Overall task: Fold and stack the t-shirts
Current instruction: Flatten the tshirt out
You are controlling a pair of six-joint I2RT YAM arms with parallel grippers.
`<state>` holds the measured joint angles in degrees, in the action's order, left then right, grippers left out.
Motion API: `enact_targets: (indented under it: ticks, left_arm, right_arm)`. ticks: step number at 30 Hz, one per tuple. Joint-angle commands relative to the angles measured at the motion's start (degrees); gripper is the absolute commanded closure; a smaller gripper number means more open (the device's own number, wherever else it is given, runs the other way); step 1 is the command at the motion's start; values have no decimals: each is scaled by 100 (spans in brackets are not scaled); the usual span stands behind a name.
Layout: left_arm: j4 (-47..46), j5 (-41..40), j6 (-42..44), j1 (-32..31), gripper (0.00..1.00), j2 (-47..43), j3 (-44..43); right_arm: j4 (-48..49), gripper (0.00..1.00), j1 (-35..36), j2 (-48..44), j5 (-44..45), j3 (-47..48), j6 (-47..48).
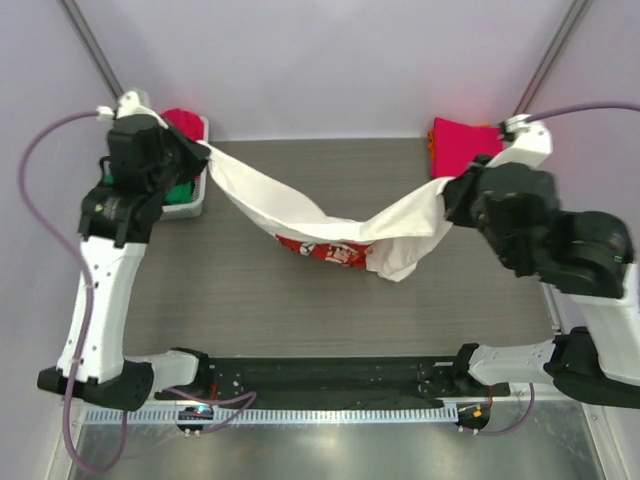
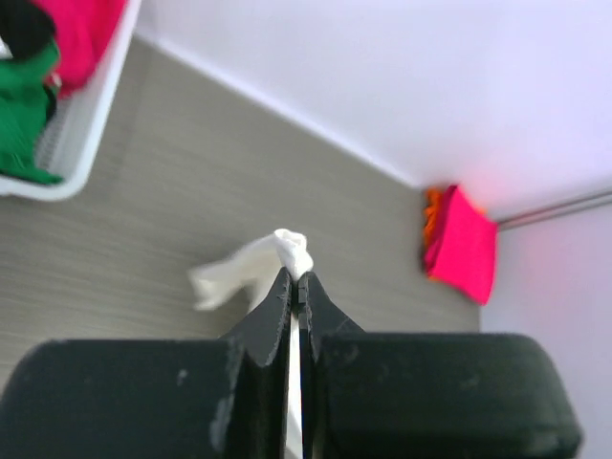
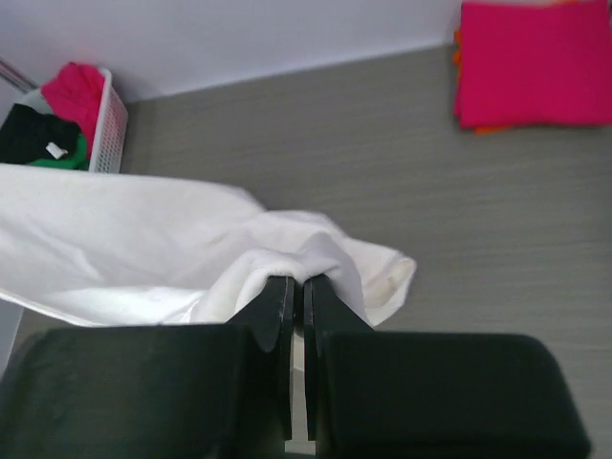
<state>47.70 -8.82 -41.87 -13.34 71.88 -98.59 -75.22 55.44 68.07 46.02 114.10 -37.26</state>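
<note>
Left hand [image 2: 298, 284], right hand [image 3: 298, 287] gripping t-shirt [image 1: 262, 195], print [image 1: 325, 250] unreadable

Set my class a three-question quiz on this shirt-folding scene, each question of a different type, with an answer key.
1. True or false: the left gripper and the right gripper each have jaws shut on the cream-white t-shirt.
2. Between the grippers, that shirt: A sags in the middle; B is stretched flat and taut; C lies neatly folded.
3. Fill in: the green t-shirt sits in the white ____.
Key: 1 true; 2 A; 3 basket.
</note>
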Motion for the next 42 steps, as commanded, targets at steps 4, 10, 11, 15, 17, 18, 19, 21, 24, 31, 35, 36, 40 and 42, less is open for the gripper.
enact_targets:
  ticks: [4,10,11,15,17,18,19,21,24,31,35,36,40,42]
  left_arm:
    - [1426,-665,363,51,100,-551,-1715]
    - [1251,-516,469,42,100,-1245,-2287]
    - [1215,-411,530,51,100,-1316,-2375]
    - [576,-86,776,51,100,-1895,-2376]
    - [364,-23,847,51,100,-2230,-2376]
    - [232,-23,864,51,100,-2326,-2393]
    - [179,-6,908,42,100,-2414,-2402]
    - [73,12,943,42,100,-2590,-2428]
    - [37,-6,961,51,100,-2618,-2560]
    - [125,-66,716,51,100,-2003,-2376]
    - [1073,-1268,241,42,100,-1204,-2044]
    - [1188,-1367,136,42,100,-959,-1842]
    - [548,-1544,-102,121,100,-423,-287]
    - [179,-1379,-216,261,99,103,441]
  right_arm:
    - [532,99,-7,-364,23,1649,2317]
    - [1456,99,-7,-1058,-1646,1703,3382]
    - [1501,99,-7,-1138,-2214,1677,3478]
    - [1773,99,-129,-1428,-3326,1668,3497]
    - [2028,99,-252,-1629,-3782,1633,3488]
    - [2099,99,-418,-1683,-3889,1659,3506]
    - [2212,99,-524,-1718,-3977,1711,3532]
    - [2327,99,-849,-1797,-4100,1913,3585]
    - [2503,99,-1244,-1728,-3997,2229,3699]
    - [2592,99,-1879,-911,-2199,1854,3884]
    - [2731,99,-1870,-129,-509,1100,4094]
    - [2915,99,-1870,-6,-228,809,4208]
    - [3811,99,-2430,1021,-65,-325,4298]
    - [4022,99,-3081,1926,-707,-520,3886]
